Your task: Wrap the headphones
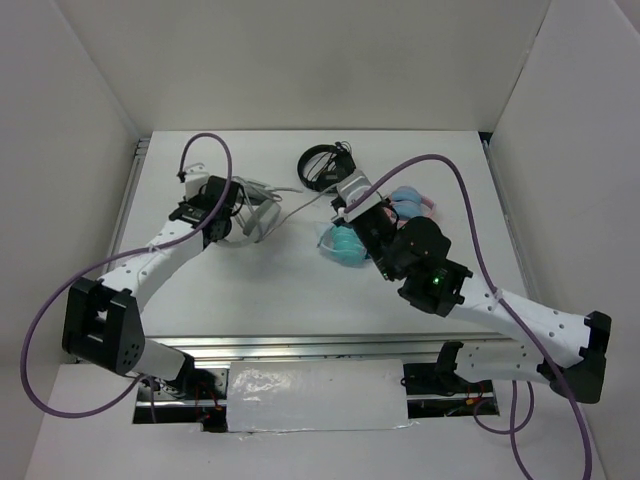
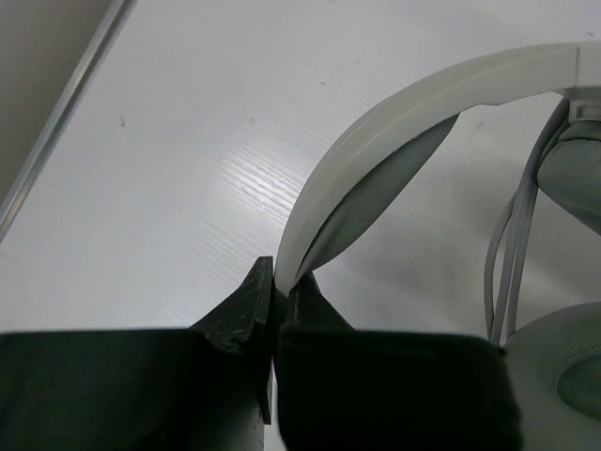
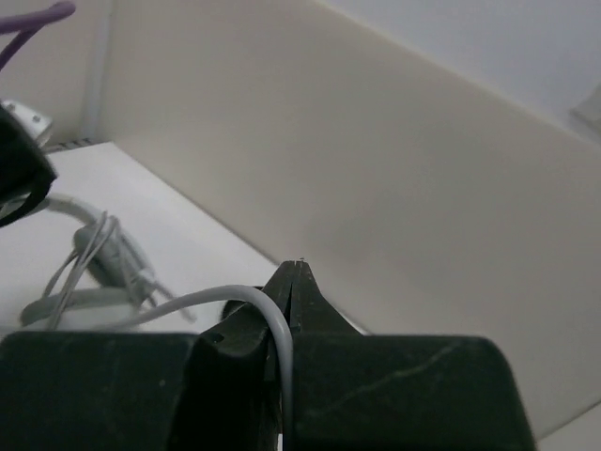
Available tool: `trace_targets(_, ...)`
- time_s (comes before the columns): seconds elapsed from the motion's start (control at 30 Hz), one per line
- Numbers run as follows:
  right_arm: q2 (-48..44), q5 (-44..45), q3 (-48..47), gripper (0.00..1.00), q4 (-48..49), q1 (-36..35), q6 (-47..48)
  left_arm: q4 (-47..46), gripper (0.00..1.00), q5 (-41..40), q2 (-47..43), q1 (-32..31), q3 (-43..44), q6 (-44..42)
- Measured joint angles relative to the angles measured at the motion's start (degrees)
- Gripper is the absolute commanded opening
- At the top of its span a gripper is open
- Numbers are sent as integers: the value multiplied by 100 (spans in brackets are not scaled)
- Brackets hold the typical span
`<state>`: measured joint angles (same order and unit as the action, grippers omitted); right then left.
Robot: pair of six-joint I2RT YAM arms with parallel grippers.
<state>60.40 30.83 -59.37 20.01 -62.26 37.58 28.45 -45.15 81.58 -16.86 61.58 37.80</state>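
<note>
The white and light-grey headphones (image 1: pixel 256 216) are held up at the back left of the table. My left gripper (image 1: pixel 216 214) is shut on their wide headband (image 2: pixel 394 113); in the left wrist view the band rises from between my closed jaws (image 2: pixel 282 282), with a grey ear pad (image 2: pixel 563 366) and loops of thin grey cable (image 2: pixel 507 254) at the right. The cable (image 1: pixel 300 204) runs right to my right gripper (image 1: pixel 347 203), which is shut on it. In the right wrist view the cable (image 3: pixel 188 303) curves down between the closed jaws (image 3: pixel 296 274), and the headphones (image 3: pixel 89 272) are at the left.
Small black headphones (image 1: pixel 322 163) lie at the back centre. Teal headphones (image 1: pixel 345 246) sit just under my right wrist, and pink-and-blue headphones (image 1: pixel 410 200) lie to its right. White walls enclose the table on three sides.
</note>
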Motion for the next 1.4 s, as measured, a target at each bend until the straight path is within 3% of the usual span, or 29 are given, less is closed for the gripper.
trace_targets(0.2,428,-199,-669,0,-46,807,861,-426,0,140,70,-968,-175,-546)
trace_targets(0.37,907,-870,-1244,0,-240,1893,979,-1082,0,1231,-555,-1668,-962,-1134)
trace_targets(0.47,1333,-1499,-1766,0,-684,2570,662,-1333,0,1836,-1462,-2035,-1427,-1414)
trace_targets(0.6,1932,-2452,-2409,0,-1117,3442,35,-1698,0,2450,-2326,-2468,-1429,-1832)
trace_targets(0.93,3163,-4210,-2868,0,-1775,4306,-1338,-1989,0,3005,-2990,-3602,-1161,-2533)
trace_targets(1.2,3053,-4378,-1480,0,-890,4605,-2444,-1080,0,2308,-2931,-3770,-435,-2577)
trace_targets(1.4,2660,-4072,-1132,0,-575,4907,-2844,-651,0,1390,-2868,-3764,-219,-2376)
